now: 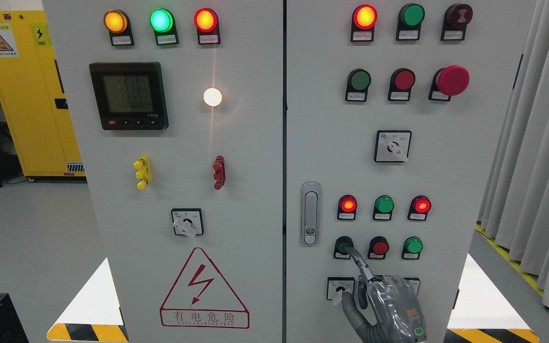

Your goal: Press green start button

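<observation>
- Reaching up-left, the right hand (389,307) sets its extended index fingertip (350,251) on the green start button (343,247).
- Other fingers curled, grasping nothing.
- Left arm unseen.

Bright, even, diffuse indoor light; cabinet panel (236,190) pale grey, no hard shadows. White lamp (212,97) blown out w/ vertical flare streak above & below. Lit red lamp (364,16) centre overexposed to yellow. Meter display (128,95) dim, digits hard to read. Small labels too blurred to read. Focus otherwise sharp.
</observation>
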Motion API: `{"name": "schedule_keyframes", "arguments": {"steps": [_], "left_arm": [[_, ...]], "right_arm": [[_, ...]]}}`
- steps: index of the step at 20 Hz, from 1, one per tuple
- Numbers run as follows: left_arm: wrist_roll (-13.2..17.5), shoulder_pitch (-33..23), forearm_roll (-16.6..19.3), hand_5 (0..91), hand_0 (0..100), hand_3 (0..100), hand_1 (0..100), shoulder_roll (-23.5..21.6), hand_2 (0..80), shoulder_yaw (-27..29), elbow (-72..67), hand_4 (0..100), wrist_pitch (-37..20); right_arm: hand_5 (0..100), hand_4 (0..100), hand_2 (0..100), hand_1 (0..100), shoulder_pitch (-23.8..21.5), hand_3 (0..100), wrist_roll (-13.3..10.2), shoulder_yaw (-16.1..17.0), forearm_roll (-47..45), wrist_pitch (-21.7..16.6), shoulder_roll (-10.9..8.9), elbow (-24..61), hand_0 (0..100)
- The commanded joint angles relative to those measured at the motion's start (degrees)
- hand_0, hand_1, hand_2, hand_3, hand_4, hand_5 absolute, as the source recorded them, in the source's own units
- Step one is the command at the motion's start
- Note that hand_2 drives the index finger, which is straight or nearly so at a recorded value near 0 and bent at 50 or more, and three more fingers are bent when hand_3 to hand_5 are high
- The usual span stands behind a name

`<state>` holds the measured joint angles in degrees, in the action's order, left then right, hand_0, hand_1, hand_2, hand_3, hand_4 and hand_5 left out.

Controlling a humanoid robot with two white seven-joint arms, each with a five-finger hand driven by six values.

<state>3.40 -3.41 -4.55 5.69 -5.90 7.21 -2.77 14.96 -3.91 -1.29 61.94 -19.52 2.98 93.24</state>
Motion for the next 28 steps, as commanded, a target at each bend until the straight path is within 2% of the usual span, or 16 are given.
{"name": "schedule_keyframes", "arguments": {"steps": [1,19,23,28], "left_arm": [[0.0,0.0,0.0,0.0,12,0,56,-0.1,0.0,0.0,0.0,0,0.0],[0.0,0.0,0.0,0.0,12,0,56,0.0,0.0,0.0,0.0,0,0.0],[-0.1,0.0,0.0,0.0,12,0,56,0.0,0.0,-0.1,0.0,0,0.0],[0.0,0.1,0.0,0.0,12,0,56,0.0,0.0,-0.1,0.0,0,0.0]], "right_arm": [[100,97,0,90,0.4,94,0.0,-1.2,-0.1,0.1,0.01,-1.6,71],[100,97,0,90,0.0,94,-0.2,-0.6,-0.7,-0.1,0.09,0.3,73],[100,97,0,90,-0.3,94,-1.4,-1.3,-0.7,-0.3,0.01,1.3,73],[100,97,0,90,-0.7,94,-1.6,-1.3,-0.9,-0.5,0.09,2.4,74]]}}
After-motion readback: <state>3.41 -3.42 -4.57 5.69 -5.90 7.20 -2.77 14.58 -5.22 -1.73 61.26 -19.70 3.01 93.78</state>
